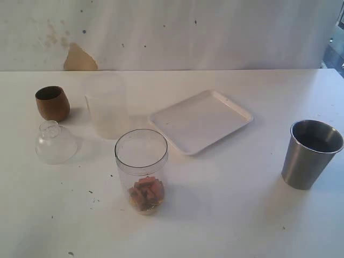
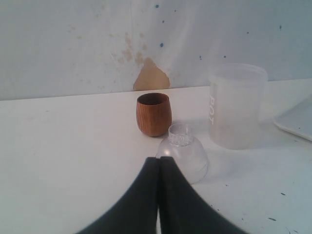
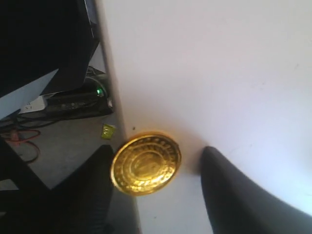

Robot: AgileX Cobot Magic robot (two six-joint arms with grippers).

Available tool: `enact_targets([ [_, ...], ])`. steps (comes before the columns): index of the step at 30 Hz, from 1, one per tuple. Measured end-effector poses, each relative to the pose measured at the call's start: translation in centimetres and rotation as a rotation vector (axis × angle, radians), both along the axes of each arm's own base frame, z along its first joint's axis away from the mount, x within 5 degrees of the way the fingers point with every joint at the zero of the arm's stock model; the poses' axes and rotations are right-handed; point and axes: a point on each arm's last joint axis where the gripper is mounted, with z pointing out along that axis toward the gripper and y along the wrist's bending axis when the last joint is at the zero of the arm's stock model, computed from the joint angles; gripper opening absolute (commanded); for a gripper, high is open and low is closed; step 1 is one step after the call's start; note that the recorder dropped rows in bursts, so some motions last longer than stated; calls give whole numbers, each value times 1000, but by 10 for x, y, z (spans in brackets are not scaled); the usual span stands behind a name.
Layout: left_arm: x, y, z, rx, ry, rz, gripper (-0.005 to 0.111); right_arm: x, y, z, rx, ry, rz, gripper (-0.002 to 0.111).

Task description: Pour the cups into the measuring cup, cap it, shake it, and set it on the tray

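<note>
The clear measuring cup (image 1: pixel 141 169) stands upright at the front middle of the table with orange-brown pieces (image 1: pixel 146 193) in its bottom. The brown wooden cup (image 1: pixel 52 103) (image 2: pixel 153 114) stands at the back left. The steel tumbler (image 1: pixel 310 154) stands at the right. The white tray (image 1: pixel 200 120) lies behind the measuring cup. Neither arm shows in the exterior view. My left gripper (image 2: pixel 160 159) is shut and empty, well short of the dome lid. My right gripper (image 3: pixel 157 148) is open over the table's edge. A gold coin (image 3: pixel 145 164) sits against one finger, apart from the other.
A clear dome-shaped lid (image 1: pixel 55 142) (image 2: pixel 185 153) rests in front of the wooden cup. A frosted whitish cup (image 1: pixel 107 107) (image 2: pixel 236 105) stands between the wooden cup and the tray. Beyond the table edge (image 3: pixel 117 122), the floor holds cables and dark equipment (image 3: pixel 73 100).
</note>
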Motion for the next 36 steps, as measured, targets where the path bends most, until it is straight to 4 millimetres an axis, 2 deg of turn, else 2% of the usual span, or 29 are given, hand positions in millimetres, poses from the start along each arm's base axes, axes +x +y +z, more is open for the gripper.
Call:
enact_targets([
  [4,0,0,0,0,0,0,0,1,1,-1,-14,-11,2,17],
  [5,0,0,0,0,0,0,0,1,1,-1,-15,-11,2,-1],
  [12,0,0,0,0,0,0,0,-7,1,4,0,6,13,0],
  [23,0,0,0,0,0,0,0,-12,-10,31,90,42,-22,0],
  [32,0,0,0,0,0,0,0,5,-27,57,69,-164,-29,0],
  [36,0,0,0,0,0,0,0,14,-29,72,116,-245,-49,0],
])
